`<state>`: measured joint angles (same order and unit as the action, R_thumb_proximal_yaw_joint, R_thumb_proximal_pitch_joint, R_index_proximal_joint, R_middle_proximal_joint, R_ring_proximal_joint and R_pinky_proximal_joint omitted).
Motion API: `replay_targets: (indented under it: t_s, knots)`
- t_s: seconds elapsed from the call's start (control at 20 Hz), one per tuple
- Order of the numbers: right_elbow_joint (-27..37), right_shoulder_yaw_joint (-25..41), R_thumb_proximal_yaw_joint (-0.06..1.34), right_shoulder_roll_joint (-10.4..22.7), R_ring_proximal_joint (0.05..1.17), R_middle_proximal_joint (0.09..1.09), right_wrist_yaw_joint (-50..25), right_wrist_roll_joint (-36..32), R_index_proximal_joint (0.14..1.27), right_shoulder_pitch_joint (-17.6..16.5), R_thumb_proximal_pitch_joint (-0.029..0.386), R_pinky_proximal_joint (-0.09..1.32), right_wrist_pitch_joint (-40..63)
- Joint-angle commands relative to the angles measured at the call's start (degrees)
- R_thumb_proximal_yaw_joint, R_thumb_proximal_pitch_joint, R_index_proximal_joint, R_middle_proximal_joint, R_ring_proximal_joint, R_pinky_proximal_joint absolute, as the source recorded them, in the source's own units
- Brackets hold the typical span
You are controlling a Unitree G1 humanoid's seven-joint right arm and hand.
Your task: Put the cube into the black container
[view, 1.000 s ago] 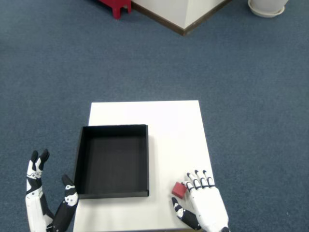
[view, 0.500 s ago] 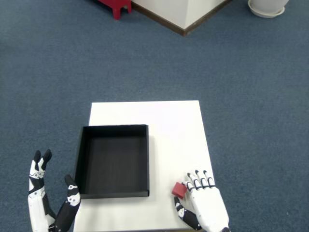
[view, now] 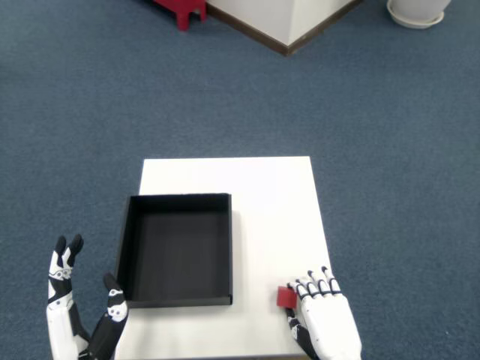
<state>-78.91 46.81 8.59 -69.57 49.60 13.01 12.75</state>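
Observation:
A small red cube [view: 285, 297] rests on the white table [view: 262, 195] near its front right corner. My right hand [view: 324, 321] lies to the right and slightly in front of it, fingertips [view: 309, 286] touching its right side and thumb curled in below it. Whether the cube is actually pinched cannot be made out. The black container [view: 177, 248] is an open square tray on the table's left half; its inside shows nothing. The cube sits about a hand's width right of the tray's front right corner.
My left hand [view: 75, 315] hangs open off the table's left edge, beside the tray. Blue carpet surrounds the table. A red stool [view: 180, 9], a white wall corner [view: 289, 22] and a white pot [view: 417, 10] stand far back.
My right hand has shifted slightly right and toward the front edge, closing its fingers against the cube, which moved a little with it. The left hand dropped slightly.

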Motion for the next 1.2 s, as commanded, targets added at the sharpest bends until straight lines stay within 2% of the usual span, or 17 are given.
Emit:
replay_targets:
  t_s: [0.05,0.4,1.2]
  knots:
    - [-0.7,0.4,1.31,0.9,0.29,0.43,-1.1,-1.0,1.13,1.1,0.161,0.15,1.0]
    - [-0.3,0.9,1.27,0.9,0.29,0.42,-2.7,-1.2,1.11,1.2,0.159,0.13,1.8]
    - [3.2,4.2,1.22,1.1,0.27,0.40,-15.9,-2.4,1.08,3.5,0.164,0.08,7.3]
